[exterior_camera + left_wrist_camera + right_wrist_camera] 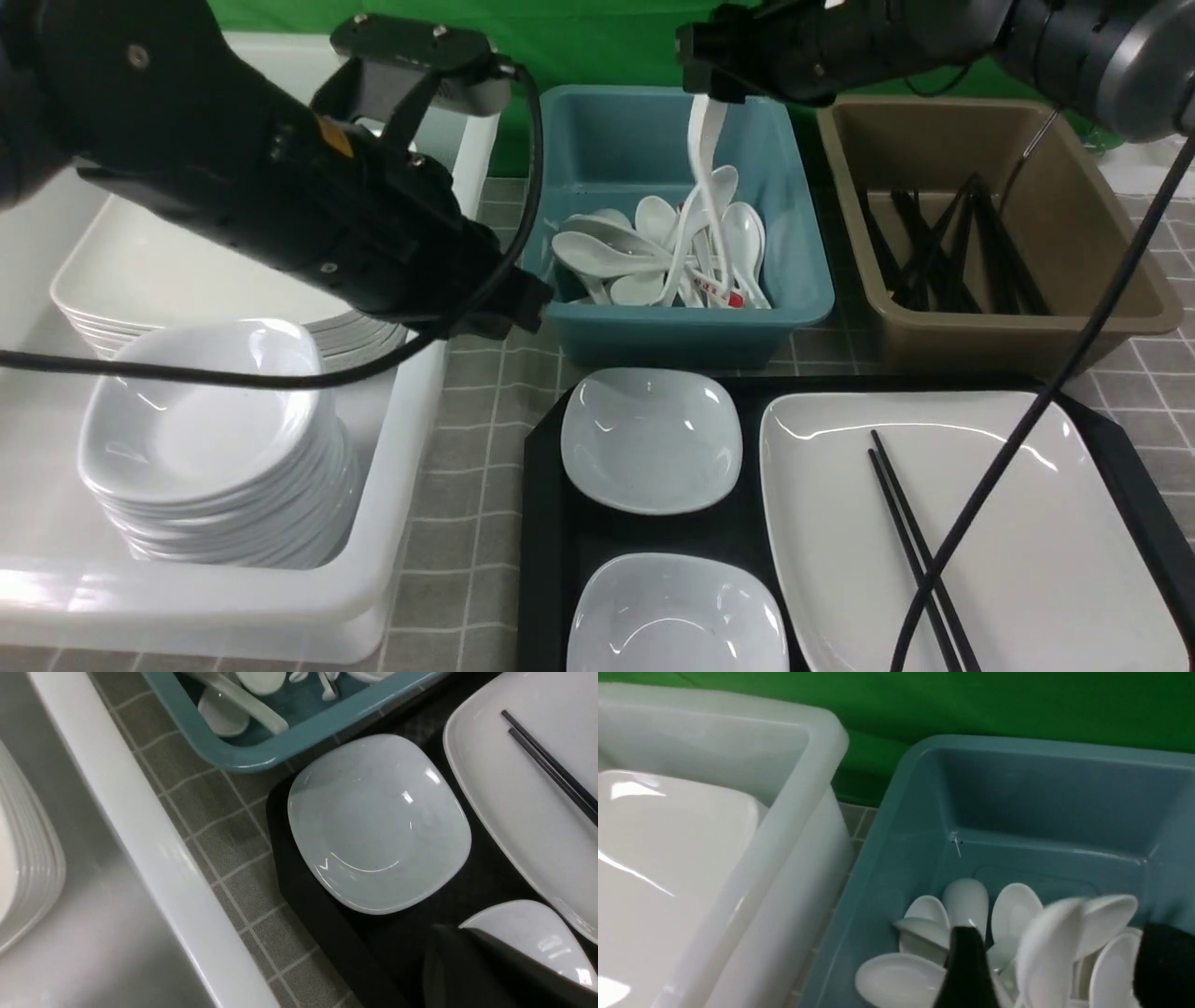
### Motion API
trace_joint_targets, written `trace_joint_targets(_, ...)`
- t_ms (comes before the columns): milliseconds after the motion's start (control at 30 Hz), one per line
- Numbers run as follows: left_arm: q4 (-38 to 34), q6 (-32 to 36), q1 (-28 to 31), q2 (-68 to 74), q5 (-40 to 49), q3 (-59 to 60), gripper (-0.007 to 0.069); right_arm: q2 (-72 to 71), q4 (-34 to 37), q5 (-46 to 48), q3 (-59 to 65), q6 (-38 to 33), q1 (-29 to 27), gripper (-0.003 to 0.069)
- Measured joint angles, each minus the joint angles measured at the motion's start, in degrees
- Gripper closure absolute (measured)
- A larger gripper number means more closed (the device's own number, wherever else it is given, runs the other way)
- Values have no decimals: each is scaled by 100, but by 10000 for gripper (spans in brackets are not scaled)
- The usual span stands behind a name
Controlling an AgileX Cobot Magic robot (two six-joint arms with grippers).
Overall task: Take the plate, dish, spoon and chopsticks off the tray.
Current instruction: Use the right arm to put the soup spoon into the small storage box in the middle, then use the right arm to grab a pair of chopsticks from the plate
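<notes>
Right gripper (708,89) released, jaws wide over the teal plastic bin (691,329); glossy white soup spoon (702,140) upright beneath, clear of its walls. Left gripper (527,313) clenched near the far-left corner of the black rectangular tray (546,560).

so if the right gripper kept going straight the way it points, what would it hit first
Most likely the white spoon hanging blurred between the open fingers of the right gripper; past it, the pile of spoons in the teal bin. Depth is hard to judge.
</notes>
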Motion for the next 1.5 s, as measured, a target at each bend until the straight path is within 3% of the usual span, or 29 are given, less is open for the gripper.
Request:
trace_joint_targets(67,-70,42,0,0,19,0,623,-121,-50,425,0,-34,-7,113)
trace_joint_targets(167,-276,231,5,0,178,0,623,-386,-244,1543,0,-174,-19,140)
trace_joint_targets(267,-596,700,5,0,480,0,623,-798,-442,3157,0,-402,-65,270)
trace_joint_targets(300,-724,896,0,0,567,0,623,-956,-535,3881,81,-517,-65,370)
trace_joint_targets(333,-757,954,-6,-6,575,0,623,-1012,-544,3936,133,-532,-65,399)
trace_joint_targets(367,-852,1139,-93,-11,622,0,623,-1238,-605,4194,485,-614,-48,519)
trace_joint_targets(400,-851,1221,-164,-11,665,5,623,-1337,-605,4194,741,-615,-34,569)
trace_joint_targets(467,-845,1281,-307,-11,745,33,623,-1447,-645,4194,1229,-523,-11,610)
trace_joint_targets(600,-824,1359,-747,-11,855,161,623,-1509,-853,4166,2459,-295,7,546)
trace_joint_targets(733,-821,1373,-1036,-11,796,326,623,-1494,-1127,3588,3583,-59,7,310)
trace_joint_targets(767,-821,1373,-1078,-11,779,386,623,-1494,-1163,3239,3855,19,7,220)
trace_joint_targets(800,-821,1373,-1084,-11,769,406,623,-1494,-1163,3184,3896,31,7,220)
trace_joint_targets(867,-809,1373,-1090,-11,758,490,623,-1494,-1180,2659,4297,132,7,115)
trace_joint_targets(933,-776,1373,-1090,-11,758,528,623,-1494,-1187,2033,4633,163,7,81)
trace_joint_targets(1100,-761,1373,-1090,-11,711,528,623,-1385,-1204,1613,4834,230,7,142)
trace_joint_targets(1200,-761,1373,-1090,-11,711,533,623,-1344,-1276,1590,4845,233,2,328)
trace_joint_targets(1233,-761,1373,-1090,-11,705,533,623,-1350,-1277,1595,4845,233,2,458)
trace_joint_targets(1267,-761,1373,-1090,-11,705,533,623,-1350,-1277,1595,4845,233,2,458)
trace_joint_targets(1300,-761,1373,-1090,-11,695,533,623,-1382,-1255,1595,4845,241,2,533)
trace_joint_targets(1500,-761,1373,-1090,-11,446,534,623,-1969,-1220,1820,4803,249,2,522)
